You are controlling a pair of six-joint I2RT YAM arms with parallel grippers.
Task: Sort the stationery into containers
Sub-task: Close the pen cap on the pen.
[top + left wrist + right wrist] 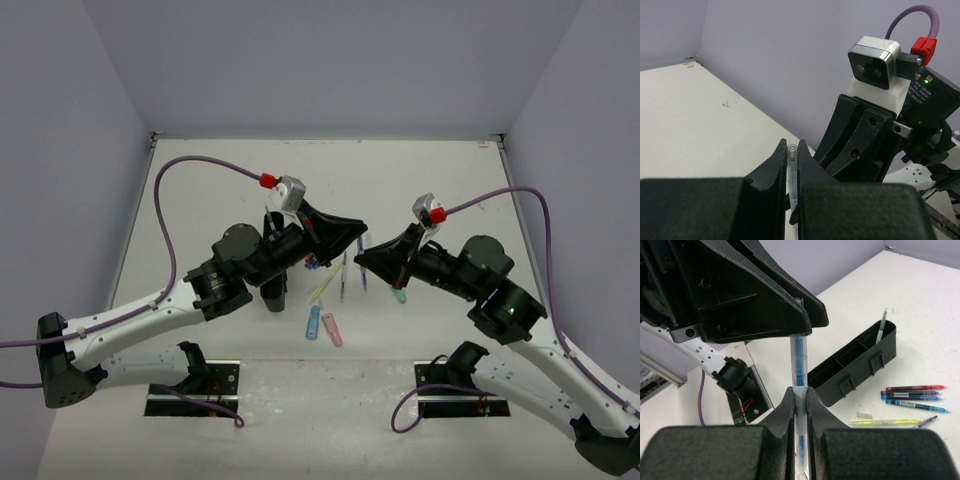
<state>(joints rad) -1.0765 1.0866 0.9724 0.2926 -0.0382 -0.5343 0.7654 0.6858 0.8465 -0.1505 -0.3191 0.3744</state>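
Two grippers on one clear pen [798,360] with blue ink, held clear of the table [920,300]. Clamps the lower barrel in the right gripper [799,396], fingers pressed on both sides of it. Clamps the other end in the left gripper [792,150], also closed tight on it, with only the open tip showing above the fingers. Spans straight from one gripper to the other. Shows, in the right wrist view, the black organiser [860,365] on the table behind, with a greenish pen [882,322] sticking out of its far end compartment. Shows near it, flat on the table, a red pen [915,388], a purple pen [910,395] and a blue pen [917,405] close together, and a yellow-green pen [887,422] a little apart.
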